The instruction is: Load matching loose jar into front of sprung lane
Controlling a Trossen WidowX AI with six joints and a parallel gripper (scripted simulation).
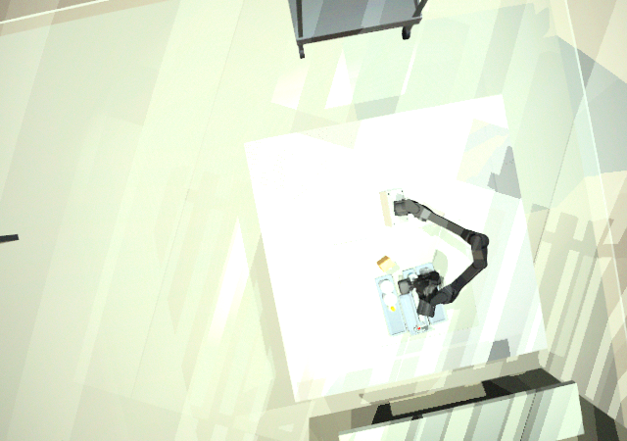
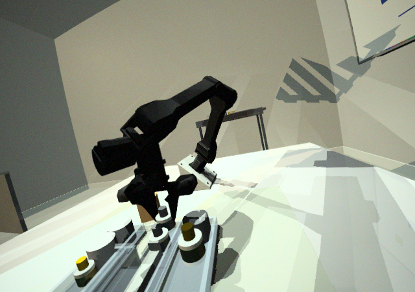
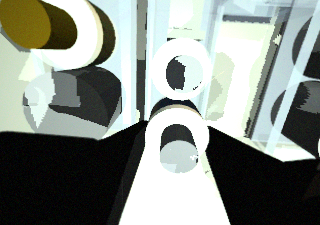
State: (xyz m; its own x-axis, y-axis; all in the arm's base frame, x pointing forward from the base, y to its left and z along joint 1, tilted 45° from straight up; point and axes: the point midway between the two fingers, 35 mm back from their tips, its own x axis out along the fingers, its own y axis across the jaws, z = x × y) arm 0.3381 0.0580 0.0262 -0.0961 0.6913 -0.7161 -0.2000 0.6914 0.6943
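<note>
Meanwhile, near the desk's (image 1: 313, 274) front edge, the gripper (image 2: 160, 204) is clamped about halfway shut on a dark-capped jar (image 2: 163, 215), holding it upright at the mouth of the middle lane (image 2: 152, 258). A matching jar (image 2: 157, 237) stands just beyond it in that lane; a yellow-capped jar (image 2: 189, 243) occupies the neighbouring lane.

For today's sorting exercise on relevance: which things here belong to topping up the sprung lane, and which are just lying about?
Belong to the job:
- gripper, shut on the grey-capped jar
- matching grey-capped jar in the same lane
- middle lane

Just lying about:
- yellow-capped jars in the side lanes
- tan box
- trolley
</note>
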